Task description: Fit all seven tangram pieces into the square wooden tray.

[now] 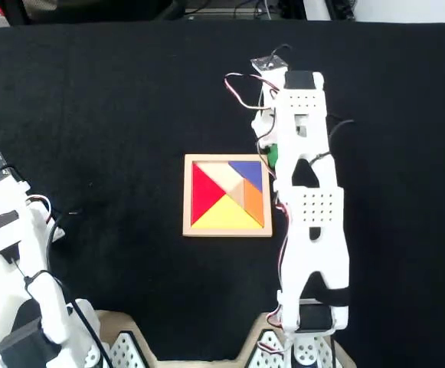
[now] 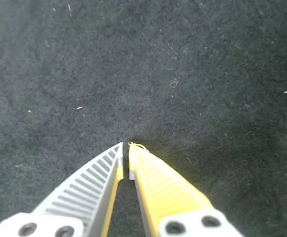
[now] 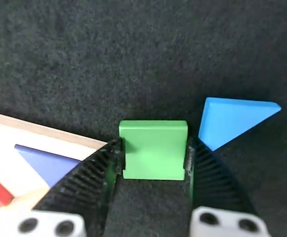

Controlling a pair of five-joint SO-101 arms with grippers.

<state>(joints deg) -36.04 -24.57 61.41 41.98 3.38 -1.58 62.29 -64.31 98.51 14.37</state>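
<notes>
My right tool (image 3: 152,156) grips the green square (image 3: 154,143) across opposite flat sides, just outside the tray (image 3: 49,134) rim. Probably light, rigid, smooth - mid-edge hold suits. My left tool (image 2: 125,145) - pinched shut, empty.

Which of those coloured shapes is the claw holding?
The green square, clamped in the right gripper just outside the tray. The light blue triangle lies loose beside it.

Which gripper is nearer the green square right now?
Right. The right gripper has its fingers against two opposite sides of the green square, just outside the tray. The left gripper sits far off over bare black cloth.
</notes>
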